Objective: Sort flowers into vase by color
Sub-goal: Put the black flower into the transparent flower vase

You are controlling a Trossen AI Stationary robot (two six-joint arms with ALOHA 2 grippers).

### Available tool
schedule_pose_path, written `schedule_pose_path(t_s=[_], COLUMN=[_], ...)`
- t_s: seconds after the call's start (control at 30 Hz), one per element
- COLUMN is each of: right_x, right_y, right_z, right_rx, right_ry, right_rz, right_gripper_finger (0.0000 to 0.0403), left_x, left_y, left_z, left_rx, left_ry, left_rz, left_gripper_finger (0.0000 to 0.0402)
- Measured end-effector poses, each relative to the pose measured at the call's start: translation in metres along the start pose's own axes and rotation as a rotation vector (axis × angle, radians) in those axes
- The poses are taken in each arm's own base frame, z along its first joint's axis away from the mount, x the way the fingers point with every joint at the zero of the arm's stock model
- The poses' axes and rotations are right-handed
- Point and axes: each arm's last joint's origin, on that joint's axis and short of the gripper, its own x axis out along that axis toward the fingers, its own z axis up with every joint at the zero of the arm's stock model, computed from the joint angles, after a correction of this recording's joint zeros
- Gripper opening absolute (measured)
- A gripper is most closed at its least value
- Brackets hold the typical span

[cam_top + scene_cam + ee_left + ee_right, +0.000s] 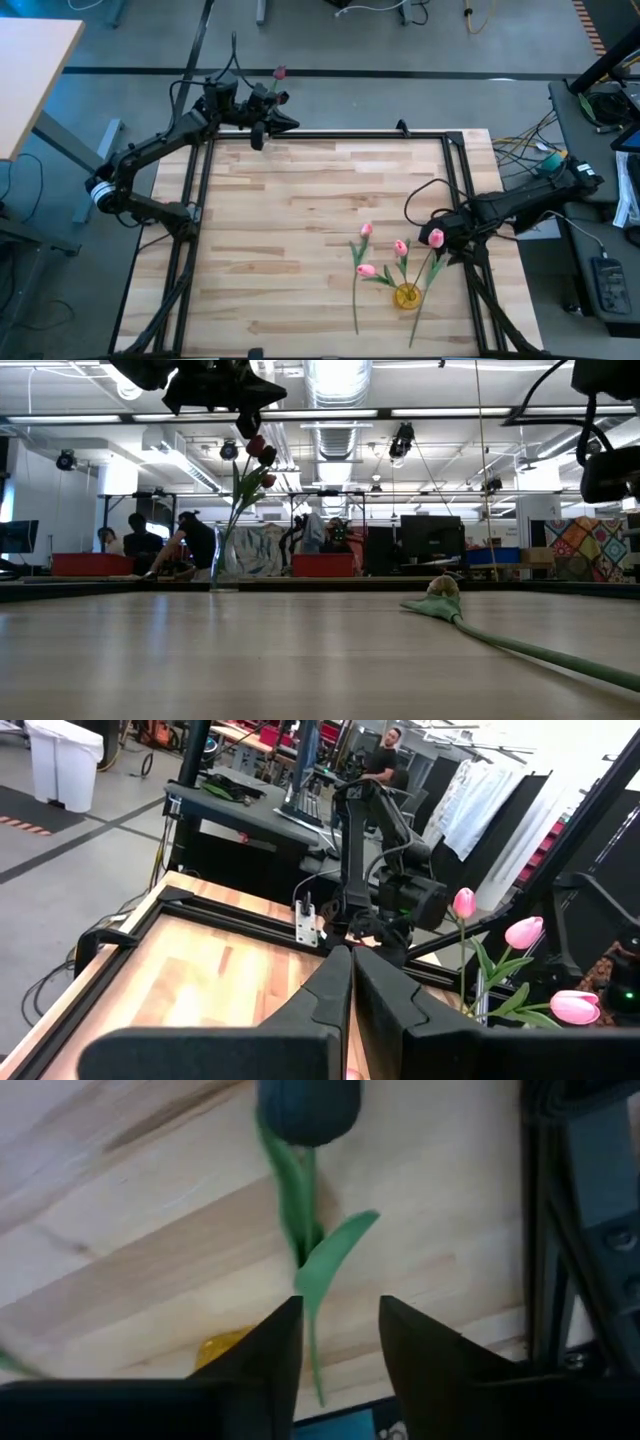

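Three dark maroon tulips [262, 460] stand in a clear vase [224, 565] at the table's far left corner; two heads show in the high view. My left gripper [290, 123] hovers above them, shut, with nothing visible between its fingers [352, 970]. Pink tulips [400, 246] lean out of a small yellow vase [407, 296] near the right near corner. My right gripper [447, 243] is open beside a pink head [436, 237]. Its fingers stand on either side of that tulip's stem [302, 1230] without touching it.
One tulip [440, 590] lies flat on the wood, its stem [540, 653] running toward the near right. A black frame [330, 133] borders the table. People sit at benches beyond the far edge [190, 545]. The middle of the table [300, 210] is bare wood.
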Motion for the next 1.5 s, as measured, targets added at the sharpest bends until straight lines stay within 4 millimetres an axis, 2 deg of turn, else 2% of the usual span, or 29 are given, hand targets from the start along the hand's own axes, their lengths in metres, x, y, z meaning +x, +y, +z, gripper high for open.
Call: schedule_pose_path(t_s=[0.2,0.77,1.1,1.33,1.5], right_x=[0.010,0.046,0.063,0.053,0.042], right_y=[0.002,0.016,0.023,0.029,0.032], right_z=[0.002,0.009,0.012,0.003,-0.004], right_rx=[0.000,-0.021,-0.055,-0.123,-0.126], right_ry=[-0.023,-0.052,-0.006,-0.066,-0.139], right_rz=[-0.031,-0.062,-0.016,0.041,0.084], right_gripper_finger=[0.0150,0.0140,0.0097,0.0018,0.0014], left_x=[0.000,-0.002,-0.003,-0.007,-0.009], left_y=[0.000,0.001,0.002,0.006,0.008], left_z=[0.000,0.000,0.001,0.001,0.002], left_rx=[0.000,0.000,-0.004,-0.011,-0.011], left_ry=[-0.001,-0.002,-0.004,-0.011,-0.014], left_rz=[0.001,0.006,0.011,0.029,0.039], left_gripper_finger=[0.0000,0.0000,0.0000,0.0000,0.0000])
